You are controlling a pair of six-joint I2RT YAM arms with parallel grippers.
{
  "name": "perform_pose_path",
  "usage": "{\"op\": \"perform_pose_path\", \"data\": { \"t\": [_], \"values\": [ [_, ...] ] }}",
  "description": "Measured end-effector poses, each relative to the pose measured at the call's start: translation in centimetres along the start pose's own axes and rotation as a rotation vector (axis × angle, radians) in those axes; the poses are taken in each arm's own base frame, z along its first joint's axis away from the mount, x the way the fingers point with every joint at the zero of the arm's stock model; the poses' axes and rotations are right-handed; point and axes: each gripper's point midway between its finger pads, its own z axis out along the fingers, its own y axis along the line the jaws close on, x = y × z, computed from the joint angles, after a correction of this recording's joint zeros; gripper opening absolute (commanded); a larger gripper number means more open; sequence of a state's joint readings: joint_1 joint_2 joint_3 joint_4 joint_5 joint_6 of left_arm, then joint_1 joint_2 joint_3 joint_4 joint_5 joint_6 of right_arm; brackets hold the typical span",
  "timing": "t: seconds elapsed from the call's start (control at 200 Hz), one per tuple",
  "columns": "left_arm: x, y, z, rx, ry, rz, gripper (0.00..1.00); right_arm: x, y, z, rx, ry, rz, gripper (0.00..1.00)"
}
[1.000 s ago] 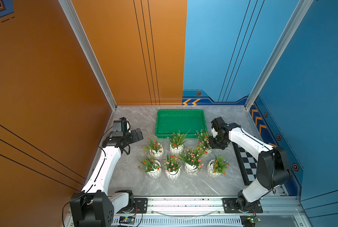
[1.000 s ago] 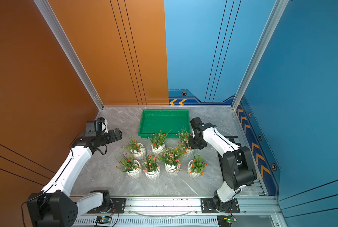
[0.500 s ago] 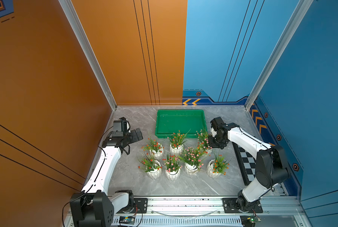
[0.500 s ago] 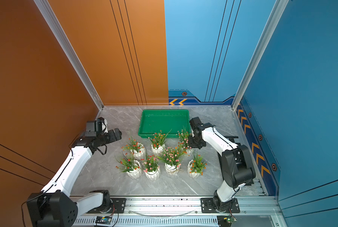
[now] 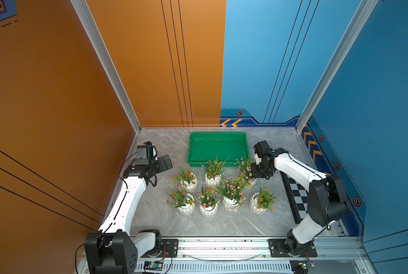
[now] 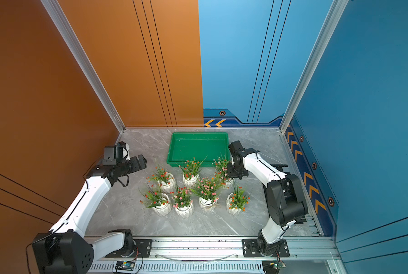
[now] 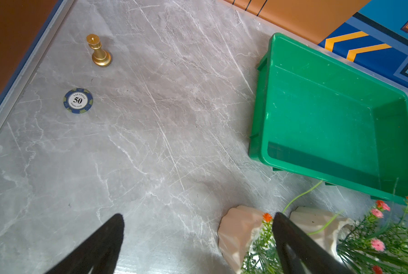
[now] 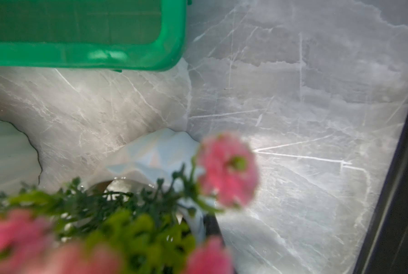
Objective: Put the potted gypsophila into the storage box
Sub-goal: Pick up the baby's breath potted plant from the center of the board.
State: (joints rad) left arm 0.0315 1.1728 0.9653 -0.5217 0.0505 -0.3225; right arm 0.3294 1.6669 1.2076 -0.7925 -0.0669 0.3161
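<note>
Reaching down beside the near right corner of the storage box (image 5: 217, 149), the right gripper (image 5: 255, 175) now sits a little lower and closer to the back-right pot (image 5: 245, 169) than a second ago, with its black body pushed into the pink flowers. Its fingers have drawn together over that second. In the right wrist view one dark finger (image 8: 211, 225) lies against this pot's white wall, but blurred blooms hide whether the rim is pinched between the two. The left gripper (image 5: 166, 162) has not moved: it hangs above the table (image 5: 222, 225) left of the plants, its fingers (image 7: 108, 237) spread wide and empty. All seven potted gypsophila (image 5: 208, 206) stand where they were, upright on the marble in two rows just in front of the box, none inside it. The checkered board (image 5: 295, 197) lies along the table's right edge. In the left wrist view a gold chess piece (image 7: 98, 51) and a blue poker chip (image 7: 77, 100) rest on the table, well apart from the box.
</note>
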Motion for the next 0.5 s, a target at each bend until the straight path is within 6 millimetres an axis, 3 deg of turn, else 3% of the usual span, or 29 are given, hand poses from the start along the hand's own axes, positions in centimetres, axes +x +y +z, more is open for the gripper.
{"op": "perform_pose_path", "data": {
  "t": [0.501],
  "values": [
    [-0.03, 0.09, 0.00, -0.005, -0.002, 0.000, 0.98, -0.12, -0.33, -0.60, -0.006, 0.011, 0.024, 0.00]
  ]
}}
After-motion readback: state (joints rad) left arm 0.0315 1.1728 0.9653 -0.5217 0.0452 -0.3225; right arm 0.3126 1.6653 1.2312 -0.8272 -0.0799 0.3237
